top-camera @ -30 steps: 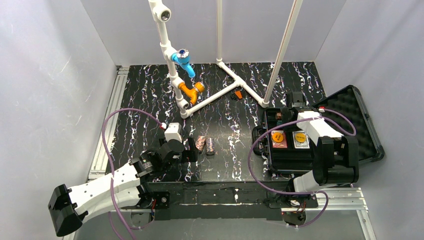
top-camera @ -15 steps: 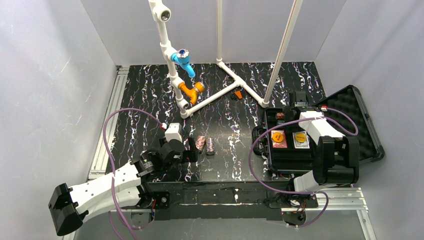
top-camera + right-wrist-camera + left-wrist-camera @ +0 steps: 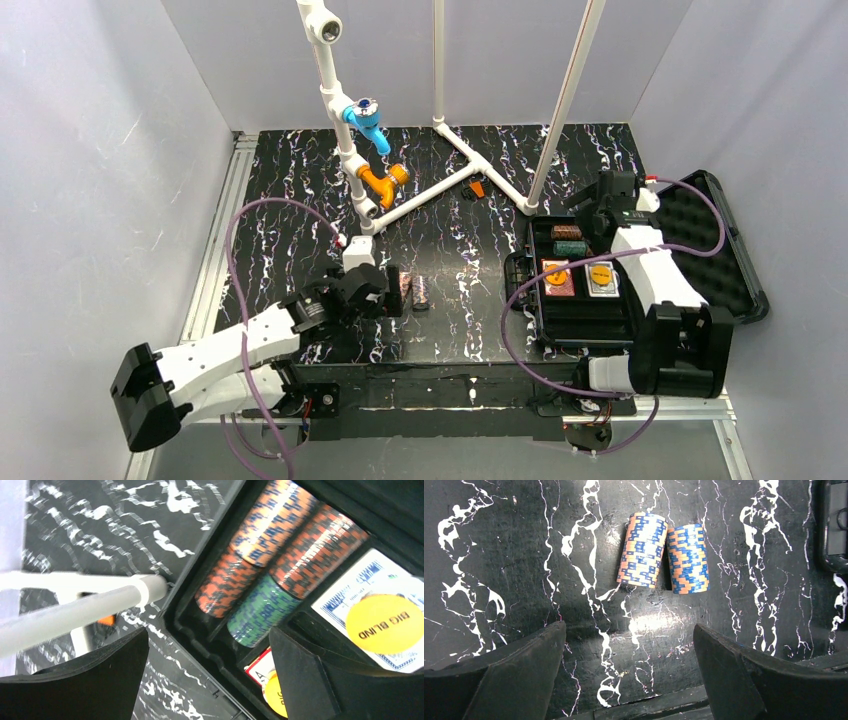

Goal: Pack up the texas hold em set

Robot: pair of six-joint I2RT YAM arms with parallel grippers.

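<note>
Currently the packing is partway through. Top view: the black case (image 3: 585, 318) lies open at the right of the table (image 3: 300, 200), its lid flung out to the right. Both card decks (image 3: 558, 280) are seated in it, and there are chips in the slots at its far end. Two poker chip stacks (image 3: 413, 291) lie on the table between the arms, well apart from the case. The left gripper (image 3: 388, 288) hangs just beside them on their left. The right gripper (image 3: 590, 205) hangs over the far end of the case. Left wrist view: both stacks lie on their sides, orange-and-blue edges up, running near to far. They sit just beside each other, closest at the far ends. The left gripper's jaws are wide apart, empty, and touching nothing, with the stacks beyond the fingertips. Judgement: the step in hand is fetching these stacks. The next move calls for reaching further out and lowering. Either the wrist turns to pinch one stack end to end, or both are squeezed together, and a side squeeze risks spilling loose chips. Right wrist view: the right gripper's jaws are spread wide and empty above the packed chips (image 3: 260, 610). Orange, red and teal stacks are bedded in the case, and a "BIG BLIND" disc (image 3: 385, 622) rests on a deck.
</note>
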